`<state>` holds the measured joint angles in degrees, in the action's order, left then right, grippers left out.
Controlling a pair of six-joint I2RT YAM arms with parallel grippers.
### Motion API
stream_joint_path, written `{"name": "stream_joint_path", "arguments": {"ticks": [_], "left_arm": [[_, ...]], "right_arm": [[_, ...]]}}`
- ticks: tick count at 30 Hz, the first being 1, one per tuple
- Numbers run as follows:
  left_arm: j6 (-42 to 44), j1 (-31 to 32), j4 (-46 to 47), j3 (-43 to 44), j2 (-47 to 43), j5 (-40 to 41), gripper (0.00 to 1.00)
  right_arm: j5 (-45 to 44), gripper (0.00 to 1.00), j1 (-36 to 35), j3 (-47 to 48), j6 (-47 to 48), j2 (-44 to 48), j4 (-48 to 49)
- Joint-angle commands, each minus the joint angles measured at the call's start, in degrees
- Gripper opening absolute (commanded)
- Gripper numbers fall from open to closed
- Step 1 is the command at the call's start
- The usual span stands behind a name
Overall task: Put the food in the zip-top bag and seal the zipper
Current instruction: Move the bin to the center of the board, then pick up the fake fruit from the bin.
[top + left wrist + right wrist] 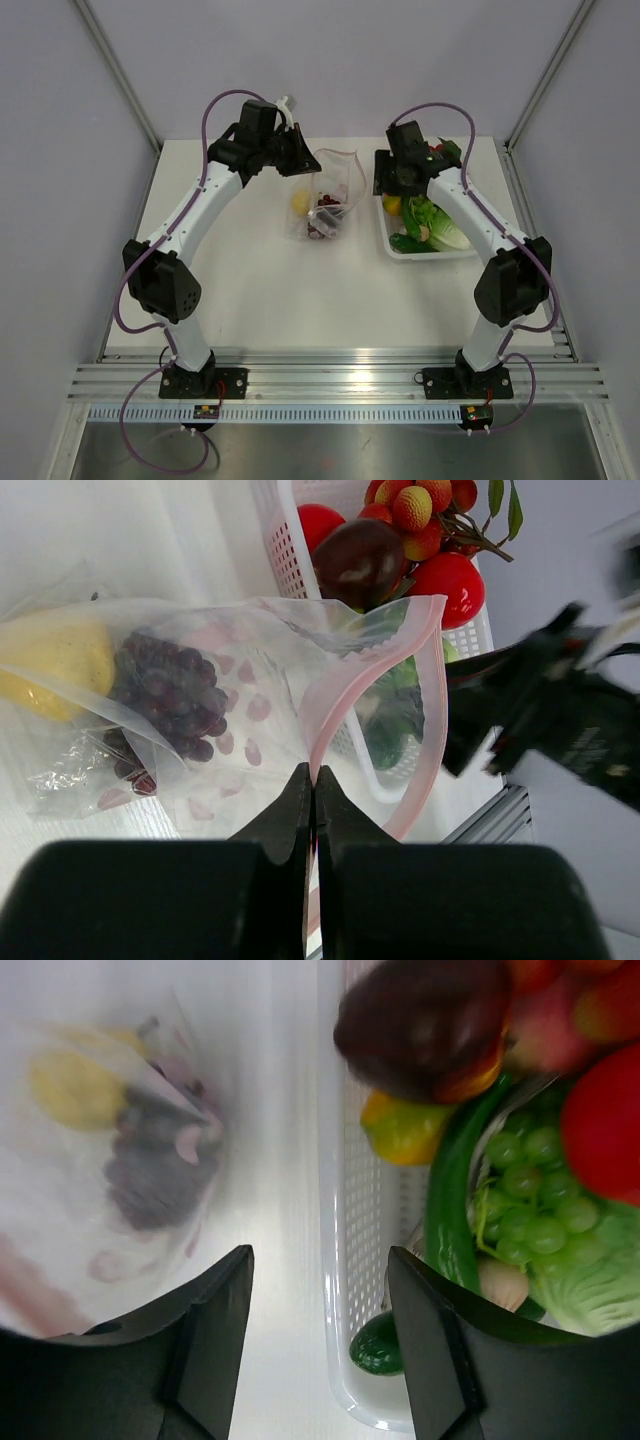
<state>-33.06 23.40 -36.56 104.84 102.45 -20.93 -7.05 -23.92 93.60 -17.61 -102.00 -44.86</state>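
**Left hand props the bag mouth open; right hand hangs empty at the basket**

The left hand (312, 780) is clamped fully shut on the thin pinkish-red zipper strip (436, 680) of the clear, crinkly plastic zip-top bag (230, 640), pinching the near lip of its mouth. Lifted from that one point, the mouth bows into an open loop just ahead of the fingertips. It faces the white mesh basket (280, 550) beyond, apparently to give the other arm a target for dropping food in. Ahead and to the left of this hand, the bag's body lies on the white surface (250, 280). A yellow lemon (50, 660) and a bunch of dark purple grapes (170, 690) are already inside.

The right hand (320, 1340) has its jaws spread wide with nothing between them. It hangs over the basket's bag-side wall, with the bag to its left and the remaining food to its right: a yellow pepper (400, 1130), green grapes (530, 1190), a red tomato (605, 1120) and pale lettuce (600, 1300). Loading looks partway done. The next pick probably comes from the basket, and the zipper is not yet sealed.
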Motion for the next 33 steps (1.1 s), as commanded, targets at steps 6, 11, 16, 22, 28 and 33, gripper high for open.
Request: {"name": "stream_joint_path", "arguments": {"ticks": [6, 11, 16, 22, 28, 33], "left_arm": [[0.36, -0.11, 2.28, -0.34, -3.23, 0.54, 0.00], [1.07, -0.11, 1.93, -0.25, -3.14, 0.54, 0.00], [1.24, -0.11, 1.58, 1.24, -2.44, 0.36, 0.00], [1.51, -0.11, 0.87, 2.83, -1.21, -0.08, 0.00], [1.77, -0.11, 0.78, 3.09, -0.06, -0.69, 0.00], [2.29, -0.11, 0.43, 3.00, 0.46, -0.78, 0.00]], "right_arm": [[-1.75, 0.70, 12.56, 8.01, -6.99, 5.49, 3.64], [3.61, 0.80, 22.77, 3.52, -13.85, 4.97, 8.56], [5.20, 0.83, 28.05, 2.38, -15.53, 1.54, 10.57], [6.79, 0.82, 30.16, 2.20, -16.76, -1.89, 13.31], [9.07, 0.79, 30.25, 3.17, -17.55, -5.58, 14.10], [10.04, 0.70, 30.25, 1.41, -18.43, -6.90, 17.42]]}}
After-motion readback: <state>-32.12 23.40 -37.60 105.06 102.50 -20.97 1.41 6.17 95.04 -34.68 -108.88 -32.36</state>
